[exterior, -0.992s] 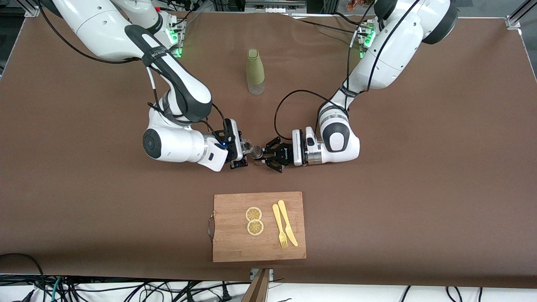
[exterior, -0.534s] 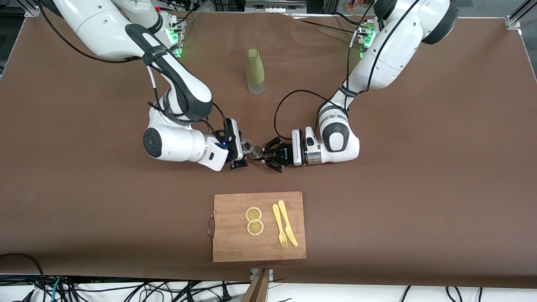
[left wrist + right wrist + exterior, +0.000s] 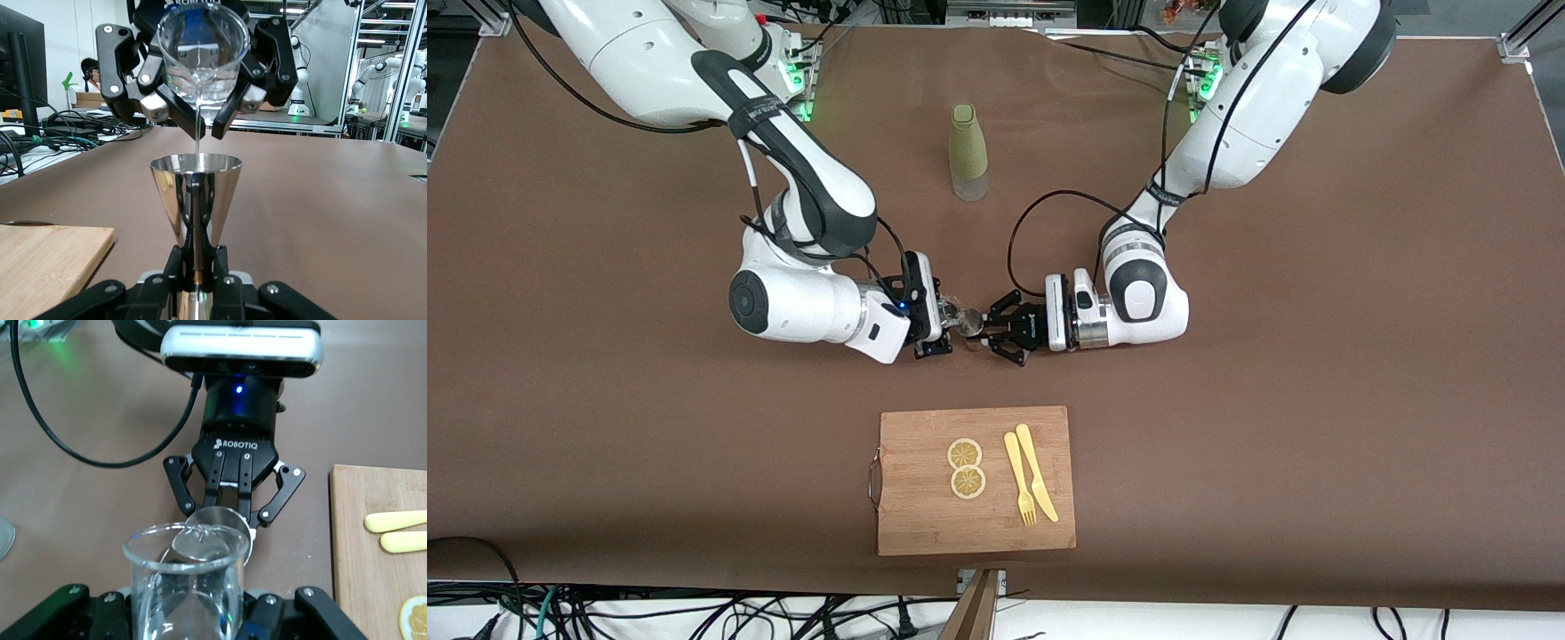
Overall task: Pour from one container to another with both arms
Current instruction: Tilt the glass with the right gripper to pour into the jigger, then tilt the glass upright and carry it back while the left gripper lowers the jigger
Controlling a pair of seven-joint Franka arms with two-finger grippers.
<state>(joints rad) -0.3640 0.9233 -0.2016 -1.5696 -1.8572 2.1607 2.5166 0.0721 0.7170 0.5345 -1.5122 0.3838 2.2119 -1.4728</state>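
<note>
Over the middle of the table my right gripper (image 3: pixel 945 314) is shut on a clear glass beaker (image 3: pixel 954 310), tipped toward a steel cone-shaped jigger (image 3: pixel 970 325). My left gripper (image 3: pixel 989 328) is shut on that jigger's stem. In the left wrist view the jigger (image 3: pixel 195 190) stands upright in my left gripper (image 3: pixel 198 257), and a thin clear stream (image 3: pixel 198 127) falls into it from the glass (image 3: pixel 202 57) above. In the right wrist view the glass (image 3: pixel 183 587) fills the foreground in my right gripper (image 3: pixel 187 617), its lip over the jigger's mouth (image 3: pixel 215 532).
An olive bottle (image 3: pixel 967 153) stands upright nearer the robots' bases. A wooden cutting board (image 3: pixel 925 524) lies nearer the front camera, carrying two lemon slices (image 3: pixel 966 468), a yellow fork (image 3: pixel 1019 480) and a yellow knife (image 3: pixel 1036 471). Cables trail from both wrists.
</note>
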